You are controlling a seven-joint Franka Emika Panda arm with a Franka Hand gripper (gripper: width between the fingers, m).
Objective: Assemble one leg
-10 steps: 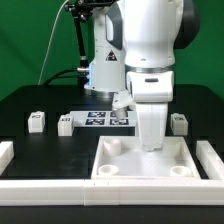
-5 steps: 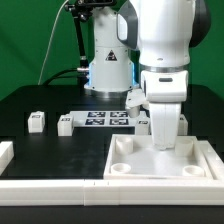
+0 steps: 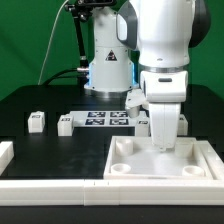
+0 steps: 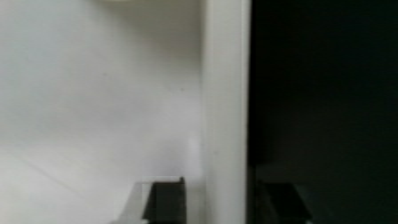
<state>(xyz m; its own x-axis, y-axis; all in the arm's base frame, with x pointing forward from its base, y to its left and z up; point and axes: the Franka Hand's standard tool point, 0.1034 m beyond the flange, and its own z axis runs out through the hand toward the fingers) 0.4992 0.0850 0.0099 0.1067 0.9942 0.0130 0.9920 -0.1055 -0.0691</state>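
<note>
Exterior camera: stationed low beyond the front edge of the table (image 3: 30, 100), facing the far edge and the arm's base (image 3: 105, 68). It sits at middle distance and covers most of the desk, with the long white rail nearest the lens. Wrist camera: very close and blurred, facing down on a white surface, apparently the tray (image 4: 107, 110), with bare table (image 4: 329, 100) alongside. Shared: that tray edge and the adjoining table.

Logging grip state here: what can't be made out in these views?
- Gripper: exterior view, the white arm body hides its fingertips at the large white square plastic tray; open or shut unknown from there.
- Wrist view: blurred close-up, little identifiable beyond the fingertips, tray wall and table.
- Small white plastic leg blocks: exterior view, tags too small.
</note>
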